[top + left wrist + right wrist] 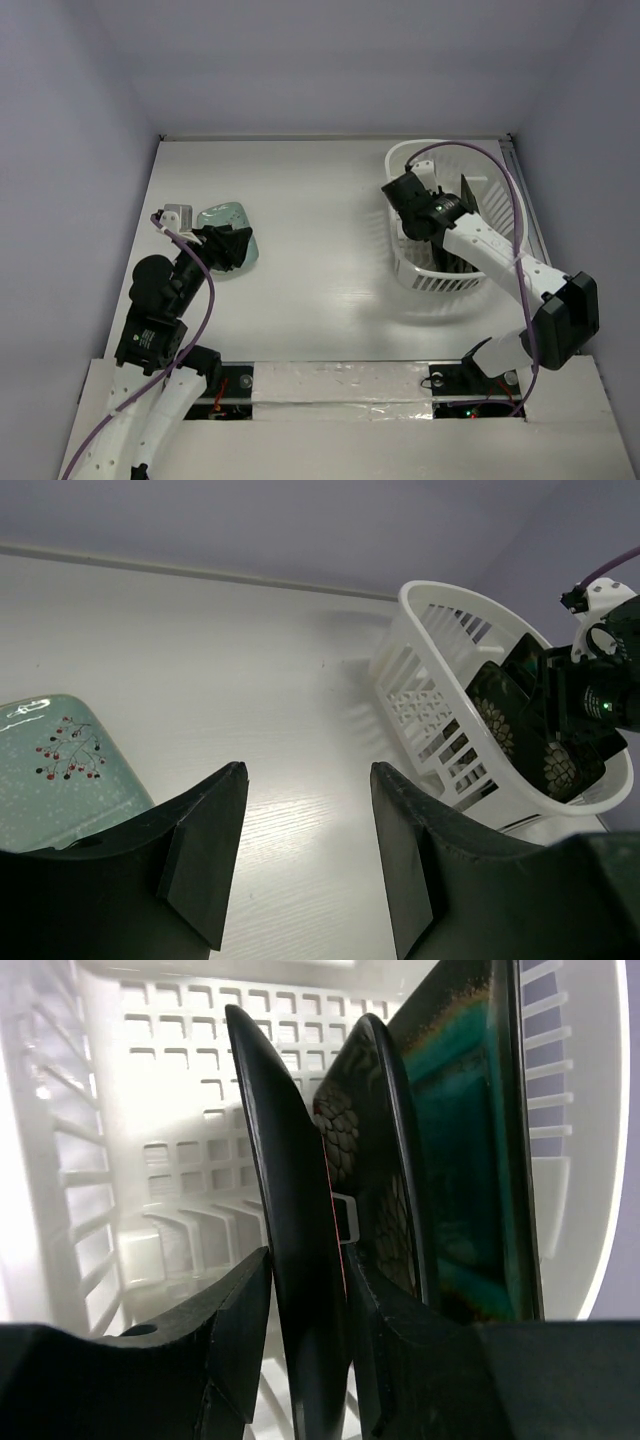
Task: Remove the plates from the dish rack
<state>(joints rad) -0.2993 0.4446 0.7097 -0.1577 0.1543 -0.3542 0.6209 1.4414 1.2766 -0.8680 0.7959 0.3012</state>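
The white dish rack [440, 282] stands at the back right. My right gripper [425, 215] reaches down into it. In the right wrist view its fingers [308, 1260] press both faces of a black flowered plate [290, 1160], which stands on edge. The brown-rimmed teal plate [465, 1140] stands upright behind it and a second black flowered plate, against the rack wall [170, 1080]. The mint-green plate [225, 215] lies flat on the table at the left. My left gripper [232, 248] hovers over its near edge, open and empty [308, 775], with the plate [50, 780] beside its left finger.
Grey walls close in the table at the left, back and right. A taped strip [340, 380] runs along the front edge between the arm bases. A purple cable [505, 190] arcs over the rack. The rack also shows in the left wrist view [420, 680].
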